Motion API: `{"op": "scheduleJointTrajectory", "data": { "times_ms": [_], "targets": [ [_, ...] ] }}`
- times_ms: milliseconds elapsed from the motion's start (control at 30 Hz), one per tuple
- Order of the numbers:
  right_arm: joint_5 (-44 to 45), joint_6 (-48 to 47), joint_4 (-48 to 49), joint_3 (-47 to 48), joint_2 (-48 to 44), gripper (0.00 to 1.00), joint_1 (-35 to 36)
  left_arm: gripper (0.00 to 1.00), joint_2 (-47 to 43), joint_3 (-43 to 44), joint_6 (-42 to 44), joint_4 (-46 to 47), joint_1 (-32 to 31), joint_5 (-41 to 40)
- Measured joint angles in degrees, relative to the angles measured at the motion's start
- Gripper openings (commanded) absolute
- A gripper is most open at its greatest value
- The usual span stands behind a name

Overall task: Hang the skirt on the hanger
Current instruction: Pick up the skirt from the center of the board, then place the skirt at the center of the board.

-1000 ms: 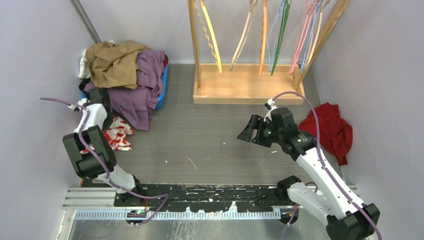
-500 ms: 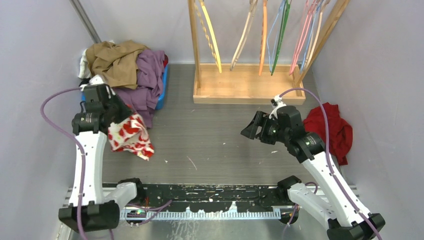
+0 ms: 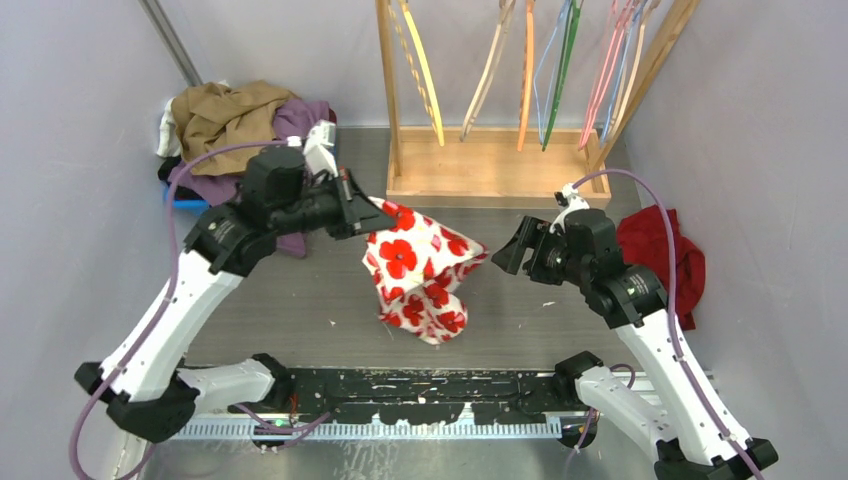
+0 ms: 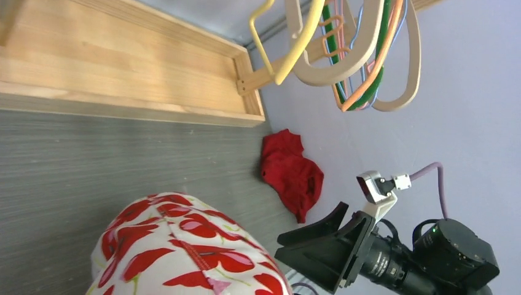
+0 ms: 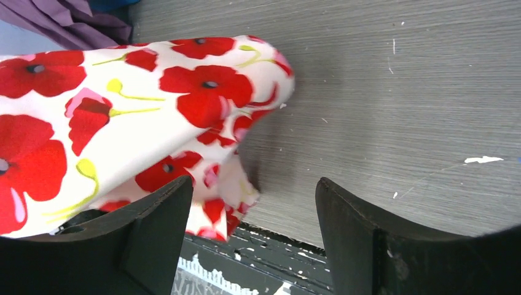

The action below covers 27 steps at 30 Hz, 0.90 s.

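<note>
**Near side of the wooden rack (image 3: pixel 490 185).** The skirt (image 3: pixel 420 270), white with red poppies, hangs above the grey floor in front of the rack's left half. It is lifted by its upper edge, and its lower folds bunch toward the arm bases. The left gripper (image 3: pixel 366 208) is clamped tight on that upper edge, in front of the rack's left post. The right gripper (image 3: pixel 508 250) stands in front of the rack's right half with its jaws spread wide and nothing between them. It faces the skirt's right edge, close by but apart from it.

**Beside the rack.** A red garment (image 3: pixel 665 250) lies crumpled on the floor to the right of the rack's front corner. To the left of the rack sits a blue bin (image 3: pixel 185 204), largely buried under its load. A tan garment (image 3: pixel 225 115) lies on top, and a purple garment (image 3: pixel 300 122) spills over the rim toward the rack.

**The rack itself.** Its base is a shallow wooden tray. Several hangers (image 3: pixel 527 90), yellow, pale wood, orange, green and pink, hang above it.
</note>
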Motion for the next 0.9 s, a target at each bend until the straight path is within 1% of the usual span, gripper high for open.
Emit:
{"op": "scheduleJointTrajectory", "data": {
  "times_ms": [67, 133, 200, 267, 333, 400, 433, 533, 567, 600, 667, 700, 733, 767, 900],
  "targets": [
    [0.8, -0.3, -0.7, 0.1, -0.3, 0.79, 0.0, 0.01, 2.3, -0.3, -1.3, 3.3, -1.6, -0.2],
    [1.7, -0.4, -1.4, 0.1, -0.7, 0.79, 0.0, 0.02, 3.8, -3.0, -2.0, 7.0, -1.8, -1.5],
    [2.3, -0.3, -1.7, 0.1, -1.3, 0.8, 0.0, 0.1, 5.0, -6.6, -2.2, 8.8, -1.6, -4.0],
    [3.0, -0.3, -2.0, -0.2, -2.0, 0.8, 0.0, 0.15, 6.0, -11.1, -2.2, 10.1, -0.6, -6.3],
    [3.6, -0.2, -2.1, -0.9, -2.0, 0.81, 0.0, 0.25, 6.2, -16.9, -2.4, 10.9, 1.7, -8.5],
    [4.0, -0.1, -2.3, -1.8, -1.9, 0.81, 0.0, 0.48, 5.8, -23.5, -2.7, 11.7, 5.3, -10.1],
    [4.2, 0.0, -2.2, -2.3, -1.8, 0.81, 0.0, 0.51, 5.5, -26.8, -2.7, 11.8, 7.0, -11.1],
    [4.3, 0.2, -1.6, -5.1, -0.3, 0.81, 0.0, 0.52, 4.1, -34.4, -3.0, 11.3, 10.5, -14.0],
    [4.2, 0.3, -1.3, -5.8, 0.6, 0.81, 0.0, 0.64, 3.5, -35.8, -3.0, 10.6, 10.7, -14.7],
    [4.2, 0.4, -0.8, -6.5, 2.1, 0.8, 0.0, 0.7, 2.8, -36.6, -3.0, 10.0, 10.7, -15.2],
    [4.2, 0.7, 1.0, -7.4, 5.3, 0.78, 0.0, 0.71, 1.4, -36.8, -2.5, 9.5, 10.6, -16.4],
    [4.0, 0.8, 2.4, -7.6, 7.4, 0.78, 0.0, 0.82, 0.4, -36.7, -2.3, 9.5, 10.6, -17.1],
    [3.9, 1.0, 3.4, -7.8, 9.2, 0.78, 0.0, 0.96, -0.5, -36.7, -2.1, 9.4, 10.6, -17.7],
    [3.7, 1.1, 4.9, -7.9, 11.7, 0.78, 0.0, 0.98, -1.7, -36.7, -1.5, 9.2, 10.6, -18.6],
    [3.1, 1.3, 10.9, -7.8, 19.9, 0.76, 0.0, 0.98, -3.9, -36.5, 0.4, 8.5, 10.6, -21.5]
  ]
}}
